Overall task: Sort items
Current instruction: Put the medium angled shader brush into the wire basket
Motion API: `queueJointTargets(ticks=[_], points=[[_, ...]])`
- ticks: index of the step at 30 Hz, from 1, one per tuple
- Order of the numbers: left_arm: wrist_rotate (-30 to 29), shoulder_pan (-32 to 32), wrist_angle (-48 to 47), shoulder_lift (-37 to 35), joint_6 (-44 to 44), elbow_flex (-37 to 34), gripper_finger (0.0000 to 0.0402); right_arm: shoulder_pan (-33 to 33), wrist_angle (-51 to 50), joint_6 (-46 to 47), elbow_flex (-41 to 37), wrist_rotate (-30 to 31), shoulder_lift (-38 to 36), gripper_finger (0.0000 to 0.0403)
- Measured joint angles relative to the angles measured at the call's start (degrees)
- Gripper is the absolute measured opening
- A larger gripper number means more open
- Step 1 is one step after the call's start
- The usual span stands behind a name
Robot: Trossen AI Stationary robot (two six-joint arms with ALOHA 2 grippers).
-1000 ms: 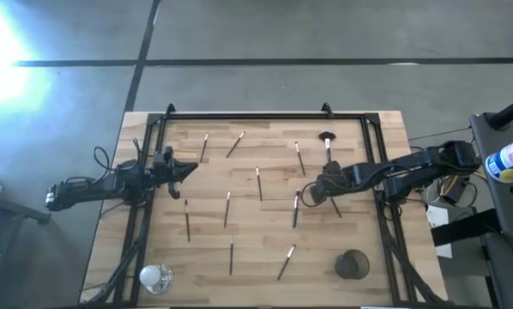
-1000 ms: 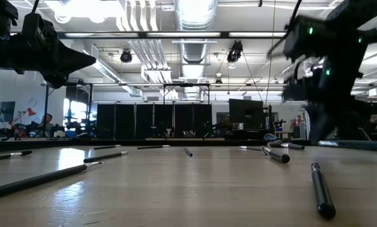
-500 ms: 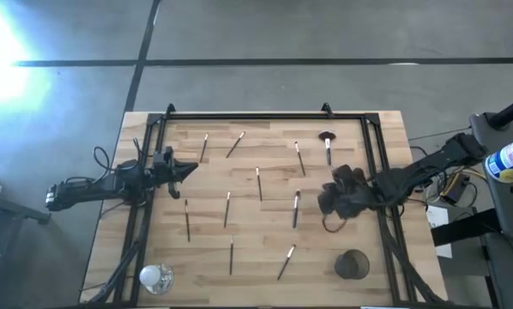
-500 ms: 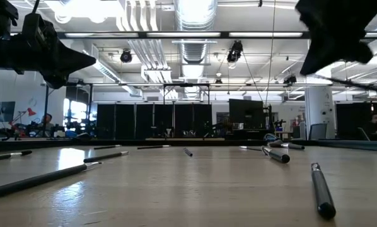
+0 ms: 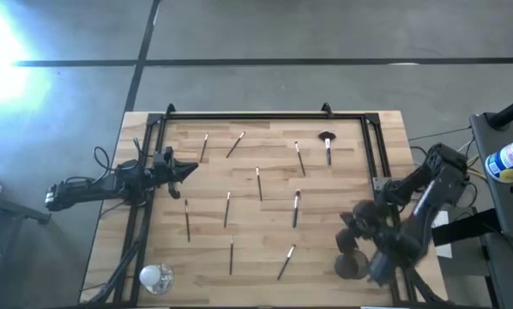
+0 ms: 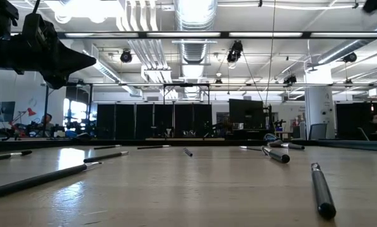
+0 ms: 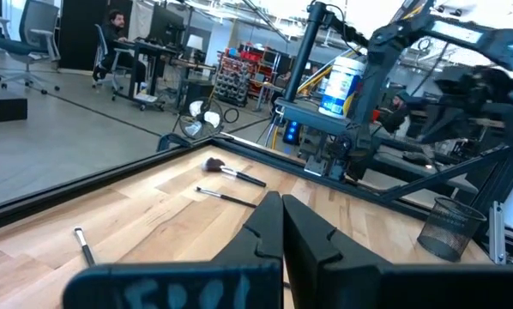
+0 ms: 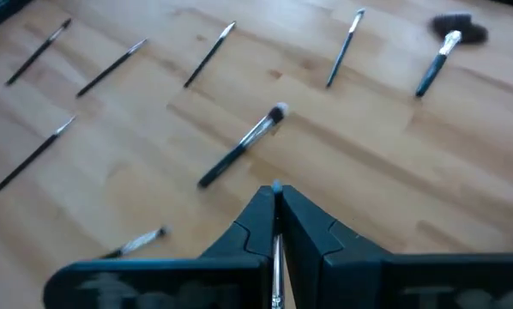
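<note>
Several slim brush-like sticks lie flat and scattered on the wooden table (image 5: 265, 232). One of them (image 5: 296, 209) shows in the right wrist view as the stick (image 8: 239, 150), and a wide-headed one (image 5: 328, 144) lies at the far right. My right gripper (image 5: 349, 233) hovers at the near right, just beside the dark cup (image 5: 353, 266), shut on a thin stick (image 8: 276, 184). My left gripper (image 5: 188, 169) waits shut at the table's left edge, above the wood, also seen as the left gripper (image 7: 280, 199). My right gripper pinches a thin stick between its two shut fingers. Only a small pale tip (image 8: 276, 184) pokes out at the fingertips, and a thin pale line (image 8: 276, 257) runs back along the seam between them. The stick is lifted clear of the table; the fingers slant downward.
A clear container with a white top stands at the near left corner. A black frame rail (image 5: 265, 116) runs around the table's far edge and sides. In the left wrist view the mesh dark cup (image 7: 449, 227) stands at the far side, below the right arm.
My right gripper has swung from the table's middle right toward the near right corner and up, turning as it went, and now hangs by the dark cup. The stick that lay beside it is gone from the table. In the low view that arm has risen out of the picture.
</note>
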Motion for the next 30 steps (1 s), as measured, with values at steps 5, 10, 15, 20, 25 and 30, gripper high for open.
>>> queueJointTargets(ticks=[5, 10, 15, 20, 25, 30], points=[[0.0, 0.0, 0.0, 0.1, -0.3, 0.0, 0.0, 4.4, 0.2, 1.1, 5.4, 1.5, 6.7, 0.0008], [0.0, 0.0, -0.2, 0.6, -0.4, 0.0, 0.0, 6.0, 0.2, 1.0, 6.1, 2.4, 12.1, 0.0008], [0.0, 0.0, -0.1, 1.0, -0.7, 0.0, 0.0, 7.3, 0.2, 0.7, 6.1, 2.6, 15.8, 0.0008], [0.0, 0.0, -0.2, 1.1, -0.9, 0.0, 0.0, 9.3, 0.2, 0.6, 6.1, 3.8, 18.2, 0.0008], [0.0, 0.0, -0.1, 1.4, -0.9, 0.0, 0.0, 11.0, 0.1, -0.3, 6.0, 7.5, 20.4, 0.0008], [0.0, 0.0, -0.2, 2.0, -1.4, 0.0, 0.0, 11.4, 0.2, -0.2, 5.9, 10.1, 23.3, 0.0008]])
